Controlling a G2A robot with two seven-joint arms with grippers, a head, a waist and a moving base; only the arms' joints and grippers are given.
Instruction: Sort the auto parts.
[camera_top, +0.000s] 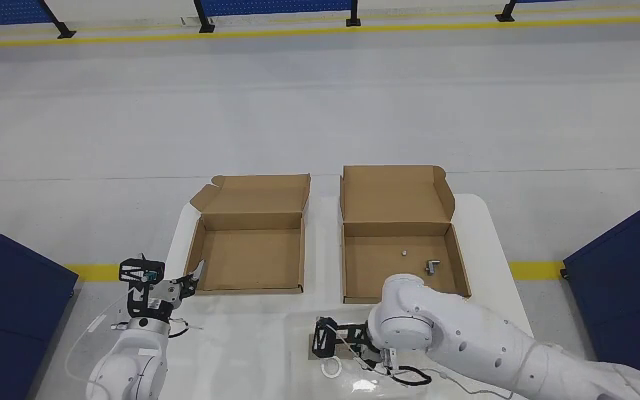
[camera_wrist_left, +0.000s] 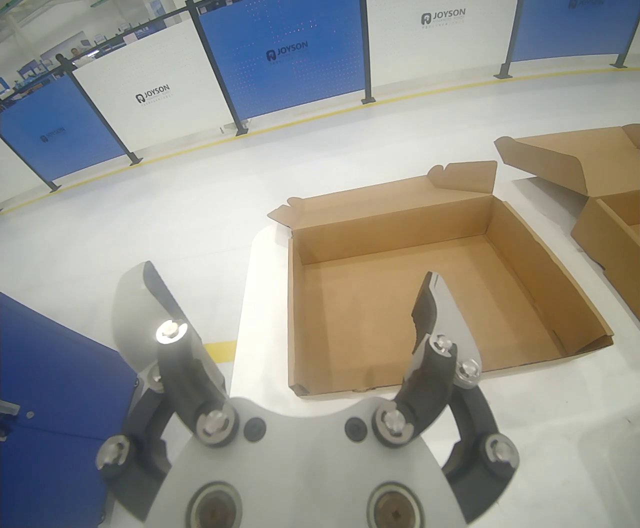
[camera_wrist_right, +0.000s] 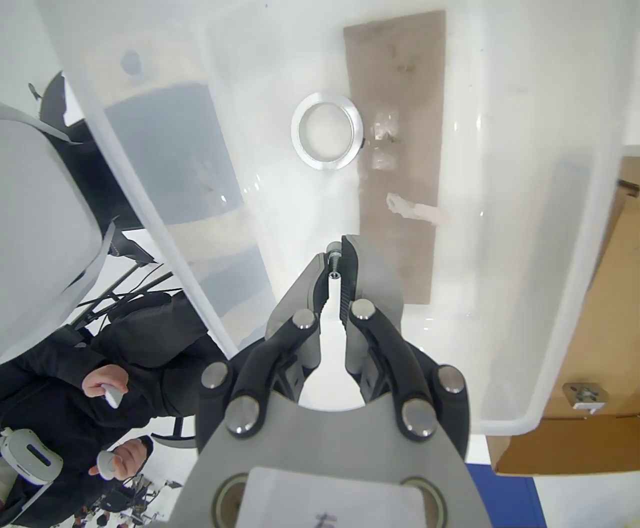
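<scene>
Inside the clear bin at the tabletop's near edge, pinches a small screw in the right claw, tips pressed on it, with a metal ring flat on the bin floor, apart from the screw. Holds the left claw spread wide above the tabletop, by the left box's near corner. Has a bracket in the right box (both boxes open, lids back).

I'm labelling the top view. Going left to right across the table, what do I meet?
left gripper → left cardboard box → right gripper, holding a screw → right cardboard box
</scene>
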